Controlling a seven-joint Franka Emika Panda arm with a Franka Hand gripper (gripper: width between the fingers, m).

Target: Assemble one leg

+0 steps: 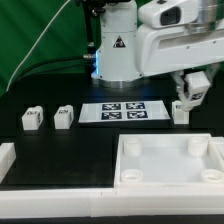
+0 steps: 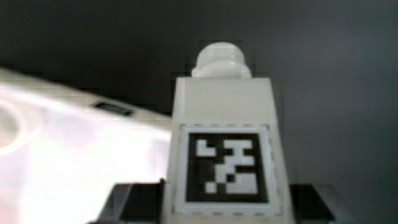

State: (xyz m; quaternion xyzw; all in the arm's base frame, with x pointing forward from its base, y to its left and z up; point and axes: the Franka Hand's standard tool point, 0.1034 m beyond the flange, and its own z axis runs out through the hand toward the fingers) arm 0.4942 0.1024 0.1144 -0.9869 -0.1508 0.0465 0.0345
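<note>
Leg [image 1: 181, 111] is in the air near the marker board's [image 1: 122, 112] end on the exterior view's right, apparently gripped by the claw [image 1: 187, 98]: hold it upright, and centre it over a tray [image 1: 170, 162] socket.

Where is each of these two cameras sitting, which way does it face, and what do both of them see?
Exterior view: off the arm, facing the robot's base across the black table; it shows the arm and the tool at a leg.
Wrist view: on the wrist, looking along the tool at that leg's tagged face between its dark fingers; of the arm, only those fingers show.
Shared: the leg, the tool, probably the white tray-like part.
</note>
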